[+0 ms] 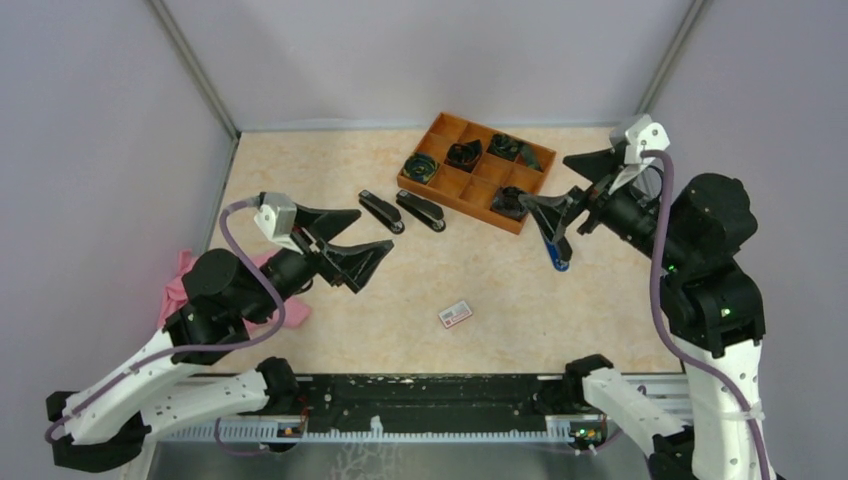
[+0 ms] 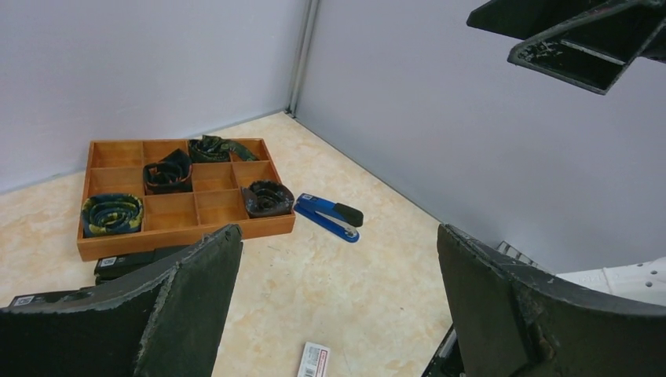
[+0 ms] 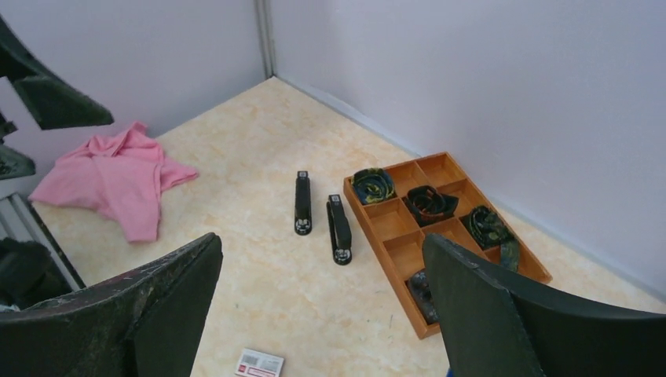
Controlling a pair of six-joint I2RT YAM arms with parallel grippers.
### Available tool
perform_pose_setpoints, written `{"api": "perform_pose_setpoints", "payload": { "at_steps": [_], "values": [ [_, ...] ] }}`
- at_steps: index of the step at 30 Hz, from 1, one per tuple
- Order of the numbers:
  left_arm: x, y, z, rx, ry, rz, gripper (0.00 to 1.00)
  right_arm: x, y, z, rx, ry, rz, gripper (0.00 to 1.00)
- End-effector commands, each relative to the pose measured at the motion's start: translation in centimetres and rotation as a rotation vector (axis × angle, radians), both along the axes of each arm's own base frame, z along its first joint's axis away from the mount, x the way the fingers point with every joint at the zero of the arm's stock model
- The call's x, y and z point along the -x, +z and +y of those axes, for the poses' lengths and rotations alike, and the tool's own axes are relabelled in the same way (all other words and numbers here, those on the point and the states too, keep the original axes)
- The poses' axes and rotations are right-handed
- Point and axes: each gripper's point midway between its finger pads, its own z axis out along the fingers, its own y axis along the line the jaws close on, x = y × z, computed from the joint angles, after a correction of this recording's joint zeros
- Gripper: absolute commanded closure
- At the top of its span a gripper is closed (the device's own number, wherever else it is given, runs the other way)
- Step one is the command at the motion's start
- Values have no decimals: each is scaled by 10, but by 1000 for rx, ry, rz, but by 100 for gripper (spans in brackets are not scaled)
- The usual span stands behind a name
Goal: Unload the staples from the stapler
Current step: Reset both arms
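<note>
blue stapler lies beside tray, long axis near-to-far — left hand and right hand gape empty.

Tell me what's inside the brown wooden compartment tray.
Four dark rolled fabric coils, each in its own compartment; the rest show bare wood. No staples visible, though anything beneath the coils is covered.

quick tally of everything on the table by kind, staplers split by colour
black staplers: 2
blue stapler: 1
wooden tray: 1
rolled fabric bands in tray: 4
white-and-red box: 1
pink cloth: 1
total: 10
</note>
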Motion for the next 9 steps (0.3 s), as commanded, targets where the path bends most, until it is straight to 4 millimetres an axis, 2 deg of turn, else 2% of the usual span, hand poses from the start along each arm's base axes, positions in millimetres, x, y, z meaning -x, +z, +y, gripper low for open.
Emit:
{"api": "perform_pose_setpoints", "payload": {
  "at_steps": [1,9],
  "values": [
    [7,18,6,27,-18,-19,1,-10,23,-21,-133,-169,15,1],
    [6,14,9,12,-5,-11,1,-9,22,-20,-133,-161,15,1]
  ]
}}
